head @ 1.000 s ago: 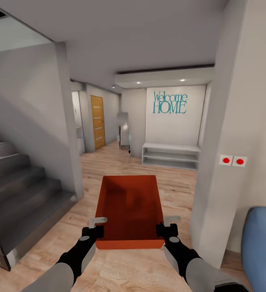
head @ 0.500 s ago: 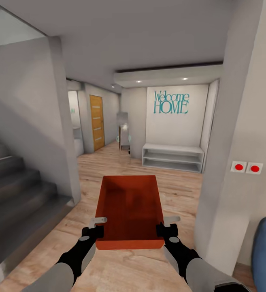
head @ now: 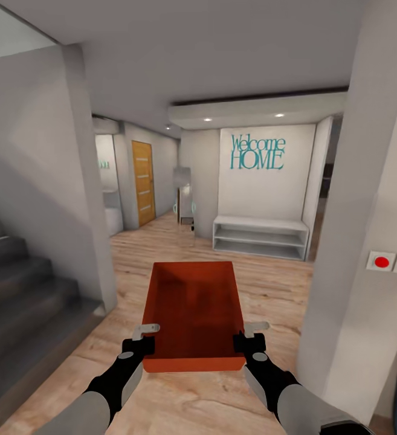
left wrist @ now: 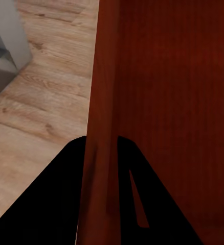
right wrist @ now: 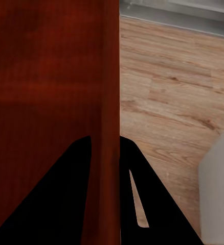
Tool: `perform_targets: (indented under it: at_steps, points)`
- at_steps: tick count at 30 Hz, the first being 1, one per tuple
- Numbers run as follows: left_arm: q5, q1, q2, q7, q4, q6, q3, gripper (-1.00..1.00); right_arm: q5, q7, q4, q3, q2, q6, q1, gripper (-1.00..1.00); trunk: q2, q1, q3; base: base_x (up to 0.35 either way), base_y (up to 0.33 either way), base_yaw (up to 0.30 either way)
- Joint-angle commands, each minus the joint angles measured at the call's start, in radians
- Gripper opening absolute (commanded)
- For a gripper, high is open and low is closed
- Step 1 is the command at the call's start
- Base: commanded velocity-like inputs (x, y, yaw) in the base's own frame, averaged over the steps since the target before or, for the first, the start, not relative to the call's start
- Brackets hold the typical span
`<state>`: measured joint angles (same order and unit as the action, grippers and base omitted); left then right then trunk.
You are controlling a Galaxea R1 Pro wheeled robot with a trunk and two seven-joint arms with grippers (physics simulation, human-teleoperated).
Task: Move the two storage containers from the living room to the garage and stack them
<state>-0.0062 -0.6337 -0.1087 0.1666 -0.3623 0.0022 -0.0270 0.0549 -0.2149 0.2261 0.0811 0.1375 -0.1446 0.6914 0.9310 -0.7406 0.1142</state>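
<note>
An orange-red lidless storage container (head: 193, 308) hangs in front of me above the light wood-plank floor, held level between both arms. My left gripper (head: 142, 339) is shut on its left wall near the front corner, and my right gripper (head: 248, 337) is shut on its right wall. In the left wrist view the thin red wall (left wrist: 103, 153) runs between the two dark fingers (left wrist: 56, 204). The right wrist view shows the opposite wall (right wrist: 109, 143) pinched the same way between dark fingers (right wrist: 158, 204). The container is empty inside.
A grey staircase (head: 23, 290) rises at the left behind a white wall corner (head: 95, 241). A white pillar (head: 355, 272) with red buttons (head: 380, 261) stands close at the right. Ahead are a white bench shelf (head: 260, 237), a "Welcome HOME" wall (head: 257, 153) and a wooden door (head: 144, 181).
The whole view has shifted as I roll forward: the staircase and right pillar slide outward and the hallway grows nearer. The container and both grippers keep the same hold.
</note>
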Motion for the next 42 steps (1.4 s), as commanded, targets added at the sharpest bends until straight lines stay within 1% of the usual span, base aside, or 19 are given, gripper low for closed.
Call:
perform_targets:
  at_steps: [1, 12, 21, 25, 36, 42]
  points:
    - [0.0, 0.0, 0.037, 0.007, 0.002, 0.001, -0.001, -1.0, 0.015, -0.009, 0.004, -0.021, -0.001, -0.001, 0.002, -1.0, 0.001, -0.001, 0.001, 0.323, 0.0, 0.0]
    - [0.0, 0.0, 0.045, 0.007, 0.002, 0.001, -0.001, -1.0, 0.018, -0.009, 0.004, -0.02, -0.001, -0.005, 0.002, -1.0, 0.001, -0.001, 0.001, 0.323, 0.0, 0.0]
    - [0.0, 0.0, 0.045, 0.007, 0.002, 0.001, -0.001, -1.0, 0.017, -0.009, 0.004, -0.021, -0.001, -0.005, 0.002, -1.0, 0.001, -0.001, 0.001, 0.323, 0.0, 0.001]
    - [0.0, 0.0, 0.045, 0.007, 0.002, 0.001, -0.001, -1.0, 0.017, -0.009, 0.004, -0.021, -0.001, 0.001, 0.002, -1.0, 0.001, -0.001, 0.001, 0.323, 0.0, 0.16]
    - [0.0, 0.0, 0.045, 0.007, 0.002, 0.001, -0.001, -1.0, 0.018, -0.009, 0.004, -0.021, -0.001, 0.002, 0.002, -1.0, 0.001, -0.001, 0.001, 0.323, 0.0, 0.256]
    - [0.0, 0.0, 0.046, 0.007, 0.002, 0.001, -0.001, -1.0, 0.018, -0.009, 0.004, -0.021, -0.001, 0.0, 0.002, -1.0, 0.001, -0.001, 0.001, 0.323, 0.0, 0.052]
